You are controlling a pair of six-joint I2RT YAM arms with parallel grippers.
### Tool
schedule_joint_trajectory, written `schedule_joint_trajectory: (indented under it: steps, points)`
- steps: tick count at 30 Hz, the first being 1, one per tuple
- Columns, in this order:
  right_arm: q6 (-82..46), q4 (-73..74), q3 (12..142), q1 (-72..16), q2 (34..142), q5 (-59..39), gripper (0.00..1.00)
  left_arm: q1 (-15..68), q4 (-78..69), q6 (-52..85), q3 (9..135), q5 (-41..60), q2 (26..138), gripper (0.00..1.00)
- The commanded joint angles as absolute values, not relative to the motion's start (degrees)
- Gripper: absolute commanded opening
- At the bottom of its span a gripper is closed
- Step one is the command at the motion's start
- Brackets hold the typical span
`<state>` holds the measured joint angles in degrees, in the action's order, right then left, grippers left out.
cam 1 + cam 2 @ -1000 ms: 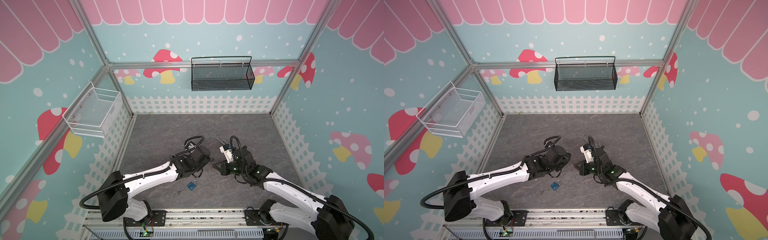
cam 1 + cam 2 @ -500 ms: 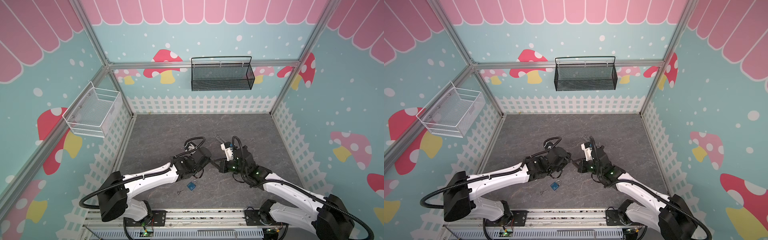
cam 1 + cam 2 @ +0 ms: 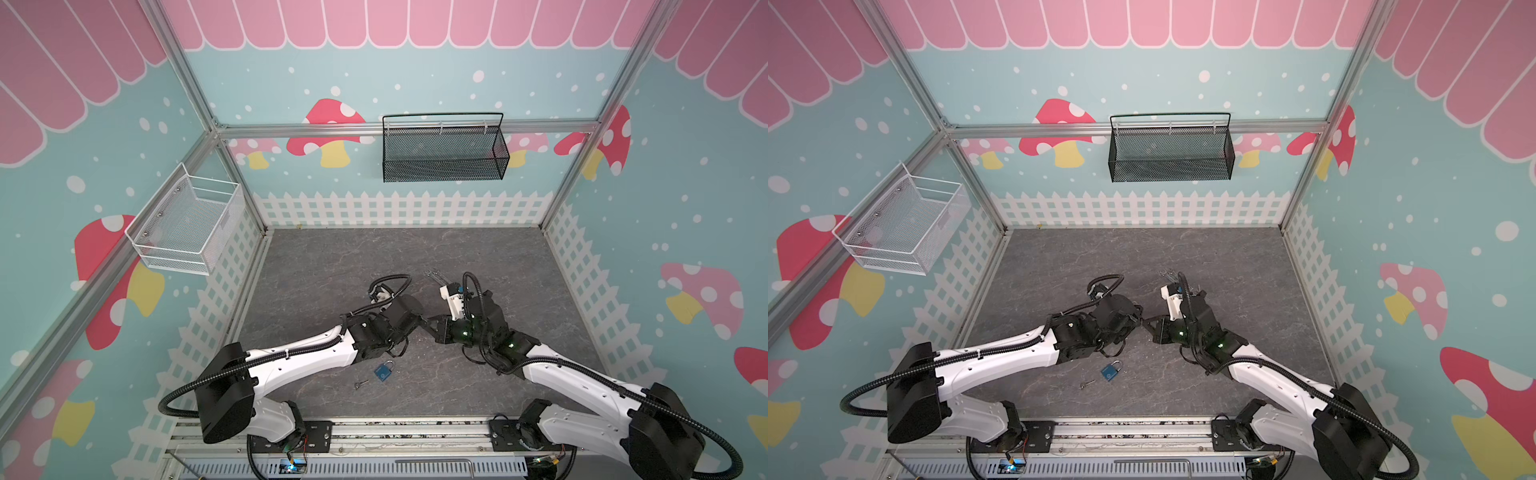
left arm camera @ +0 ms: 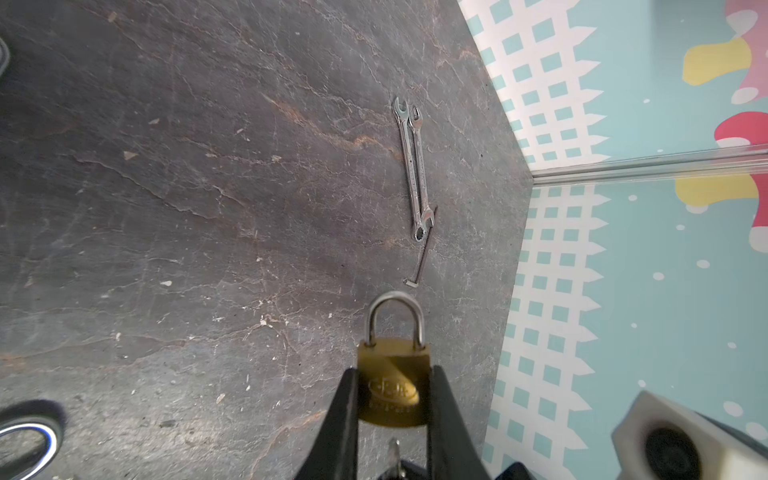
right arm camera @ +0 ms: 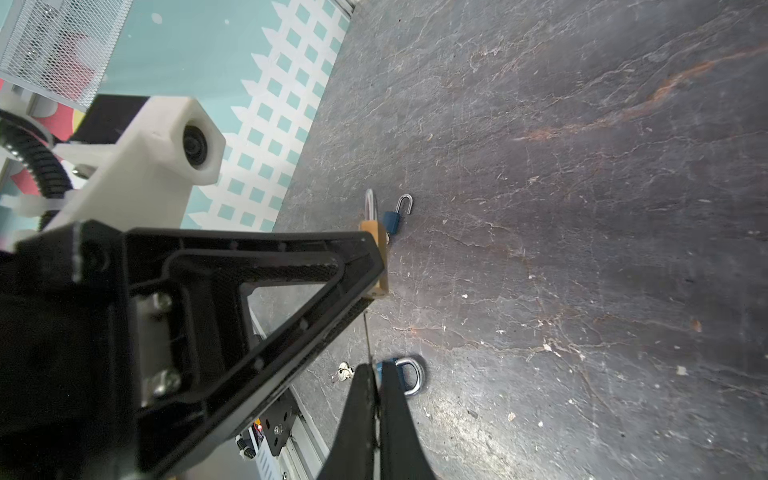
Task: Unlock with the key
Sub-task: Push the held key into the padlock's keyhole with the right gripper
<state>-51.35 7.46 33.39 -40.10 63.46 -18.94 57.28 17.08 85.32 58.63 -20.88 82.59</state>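
Grey, stone-patterned desk (image 3: 332, 257) inside a booth with teal walls painted with red mushrooms and a white picket fence. Two white-and-black robot arms reach in and meet near the middle of the desk.

The left jaws pinch a brass padlock (image 4: 392, 382) by the two sides of its body and hold it above the desk. Its steel shackle is closed, with both legs seated in the body. The right jaws are pressed together on a key (image 5: 368, 336), seen edge-on as a thin sliver. The key points at the underside of the brass padlock (image 5: 379, 239). Its tip is right at the base, but I cannot tell whether it has entered the keyhole.

Beyond the shackle end of the brass padlock, two small wrenches (image 4: 411, 166) lie side by side on the desk, touching, with a hex key (image 4: 424, 249) at their nearer end.

On the robot-base side of the brass padlock, a blue padlock (image 3: 384, 371) lies flat with a loose key (image 3: 360, 384) just beside it. A second blue padlock (image 5: 392, 220), shackle swung open, lies on the desk near the brass one.
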Motion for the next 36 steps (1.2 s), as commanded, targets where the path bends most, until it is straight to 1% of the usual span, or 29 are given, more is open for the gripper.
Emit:
schedule_joint_trajectory:
  steps: [1,14,26,36]
  points:
    - [-52.6,9.5,33.1,-40.7,64.0,-19.2,0.00,57.6,15.8,86.7,59.4,-22.6,82.2,0.00]
    - [-54.0,9.1,33.6,-40.7,62.9,-14.1,0.00,57.7,15.4,86.3,59.0,-22.1,82.3,0.00]
    - [-53.9,11.4,34.5,-41.0,64.9,-16.9,0.00,57.6,15.1,86.5,58.9,-22.0,83.2,0.00]
    - [-55.6,11.0,33.3,-41.0,62.1,-11.2,0.00,57.8,15.0,86.5,58.6,-21.5,83.3,0.00]
